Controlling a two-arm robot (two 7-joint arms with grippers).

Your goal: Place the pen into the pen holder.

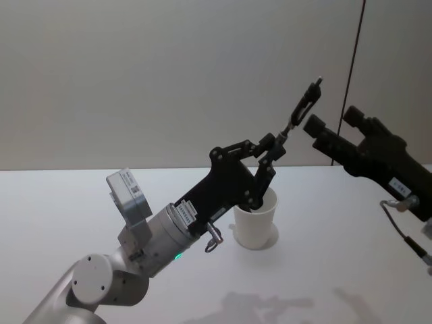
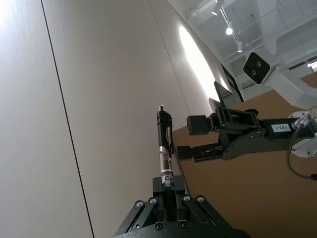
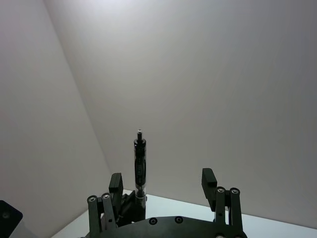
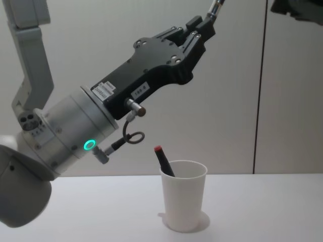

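Over the white worktop (image 1: pixel 61 202), your left gripper (image 1: pixel 271 147), jaws clamped on the pen (image 1: pixel 302 108), hangs above the cup (image 4: pixel 184 201), pen slanting up toward the right gripper (image 1: pixel 333 125), whose jaws are apart; tip it down first.

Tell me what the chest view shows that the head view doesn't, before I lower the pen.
Chest view: a red-tipped pen leaning inside the pen holder. Head view: the full length of the pen, and the open right tool raised near its upper end. Both: the left tool shut on the pen's lower end, angled upward, raised above the pen holder.
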